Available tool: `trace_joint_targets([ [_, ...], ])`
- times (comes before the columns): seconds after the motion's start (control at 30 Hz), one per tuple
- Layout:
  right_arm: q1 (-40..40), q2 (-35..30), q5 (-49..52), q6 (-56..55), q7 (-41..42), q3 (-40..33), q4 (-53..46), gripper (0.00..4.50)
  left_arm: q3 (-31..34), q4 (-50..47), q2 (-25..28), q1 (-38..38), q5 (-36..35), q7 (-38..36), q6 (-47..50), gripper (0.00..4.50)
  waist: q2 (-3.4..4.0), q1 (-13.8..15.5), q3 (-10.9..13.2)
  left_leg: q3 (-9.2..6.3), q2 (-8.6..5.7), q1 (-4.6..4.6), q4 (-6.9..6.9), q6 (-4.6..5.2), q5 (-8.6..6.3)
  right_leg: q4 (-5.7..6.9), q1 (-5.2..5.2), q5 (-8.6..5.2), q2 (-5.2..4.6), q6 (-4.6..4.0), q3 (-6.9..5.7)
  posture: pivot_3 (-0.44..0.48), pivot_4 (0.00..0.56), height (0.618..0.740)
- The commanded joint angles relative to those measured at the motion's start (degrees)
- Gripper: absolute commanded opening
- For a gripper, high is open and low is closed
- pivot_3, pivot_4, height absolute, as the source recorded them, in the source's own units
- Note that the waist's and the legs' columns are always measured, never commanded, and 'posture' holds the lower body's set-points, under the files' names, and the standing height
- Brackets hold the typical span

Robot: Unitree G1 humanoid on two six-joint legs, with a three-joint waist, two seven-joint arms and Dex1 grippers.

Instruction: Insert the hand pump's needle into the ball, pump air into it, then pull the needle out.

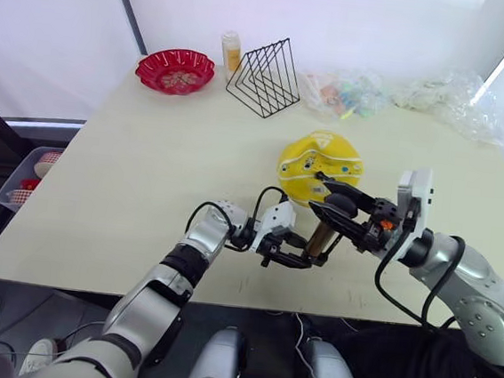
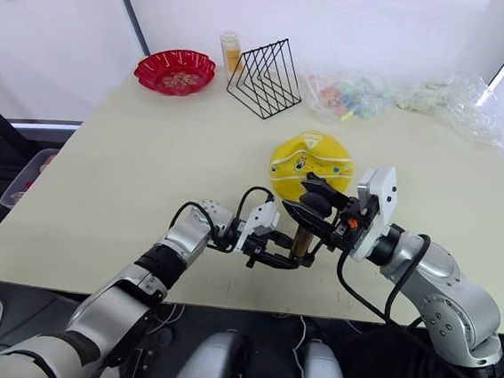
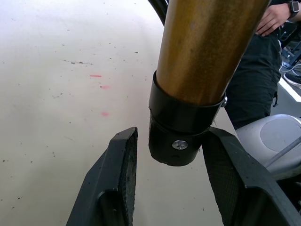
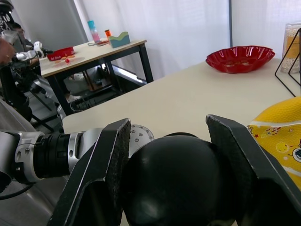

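Note:
The hand pump stands upright near the table's front edge, with a gold-bronze barrel and black ends. My left gripper is open around its lower black cap; one finger touches the cap and a narrow gap shows at the other. My right gripper is shut on the round black handle at the top. Just behind the pump lies the ball, yellow, flat and deflated. A thin black hose reaches onto it. The needle is too small to make out.
At the back of the table stand a red bowl, a bottle, a black wire rack and clear plastic bags. A bin sits off the left edge. A person's hand shows beyond the front edge.

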Motion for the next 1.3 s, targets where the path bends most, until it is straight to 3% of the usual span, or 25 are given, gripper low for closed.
trace_joint_targets([
  [0.03,-0.2,0.2,0.3,-0.9,0.8,-1.4,-1.8,2.06,1.3,-0.6,-0.8,-1.1,-0.6,-0.1,-1.2,2.20,0.00,0.0,0.0,0.00,0.00,0.00,0.00,0.00,0.00,0.00,0.00,0.00,0.00,0.00,0.00,0.000,0.150,0.737],
  [0.43,-1.1,0.2,0.8,-0.2,0.3,-1.7,-1.7,2.06,1.5,-0.8,-1.0,-0.6,-1.0,-0.9,-1.6,2.20,0.00,0.0,0.0,0.00,0.00,0.00,0.00,0.00,0.00,0.00,0.00,0.00,0.00,0.00,0.00,0.000,0.150,0.737],
  [0.57,-0.8,-0.1,0.8,0.0,0.2,-1.9,-1.9,2.06,1.7,-0.8,-1.4,-0.2,-1.1,-0.8,-1.7,1.06,0.00,0.0,0.0,0.00,0.00,0.00,0.00,0.00,0.00,0.00,0.00,0.00,0.00,0.00,0.00,0.000,0.150,0.737],
  [0.83,3.1,-3.7,-2.1,-2.1,4.5,-3.4,-1.7,2.06,-0.3,0.1,-3.8,1.4,1.5,2.3,-4.4,1.03,-0.01,0.1,0.0,0.00,-0.01,0.00,0.00,0.00,0.00,0.00,0.01,0.00,0.00,0.00,0.00,0.000,0.150,0.737],
  [1.3,12.2,-6.7,-8.2,-14.5,17.5,-11.1,3.7,2.06,-2.3,11.8,-10.2,0.5,9.6,13.0,-13.2,1.03,-0.04,0.1,0.0,-0.01,-0.02,0.03,0.04,0.00,0.00,0.03,0.03,0.00,0.06,0.03,0.01,0.000,0.150,0.737],
])
